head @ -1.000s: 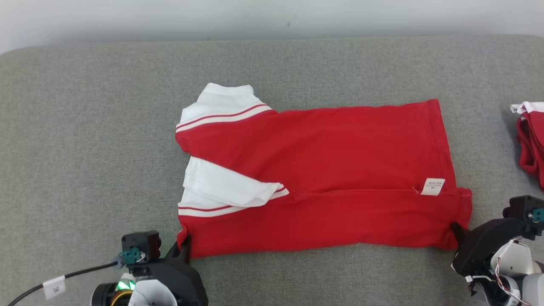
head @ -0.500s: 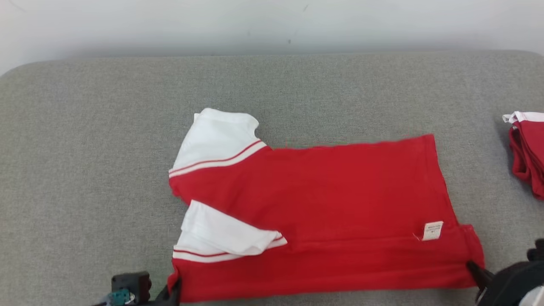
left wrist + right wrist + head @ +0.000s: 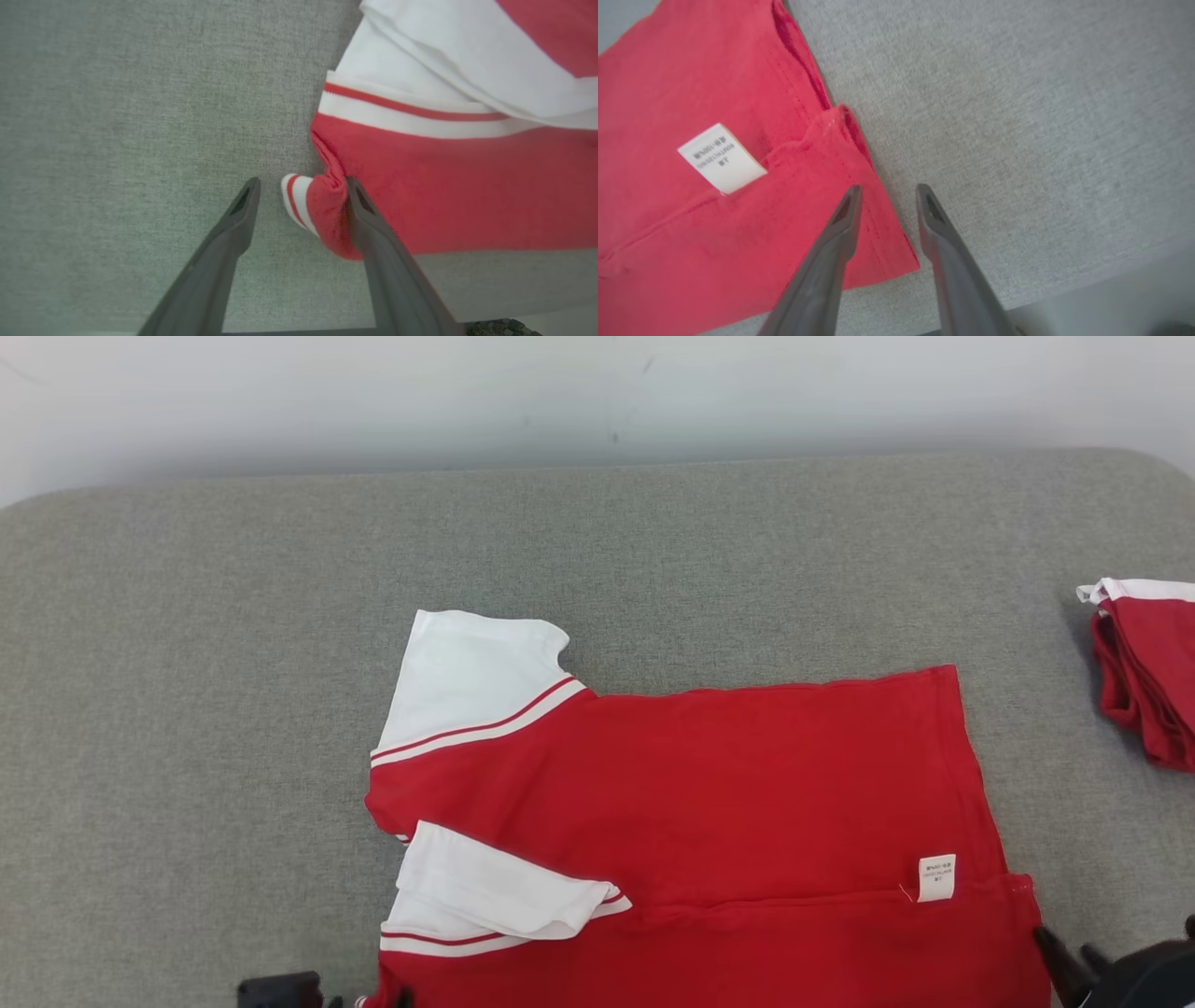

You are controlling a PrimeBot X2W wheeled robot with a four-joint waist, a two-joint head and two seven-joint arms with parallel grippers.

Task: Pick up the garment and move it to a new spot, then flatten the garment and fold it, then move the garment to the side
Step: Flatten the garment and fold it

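– Mat [image 3: 187, 663], big & grey. What's on it?
– Red garment [image 3: 728, 784], lying flat in the middle, close to the mat's near edge. Its near side is folded over. White sleeve [image 3: 476, 672] on the left.
– And far right?
– Small pile [image 3: 1148, 681] of red & white clothes, well apart from it.
– Left gripper [image 3: 301, 186]?
– Wide apart. Garment's corner sits btw the fingers, touching one, not pinched.
– Right gripper [image 3: 887, 191]?
– Apart too, but less. One finger over the red hem, other over the mat.
– Smallest thing?
– White tag [image 3: 936, 877], near that right corner.
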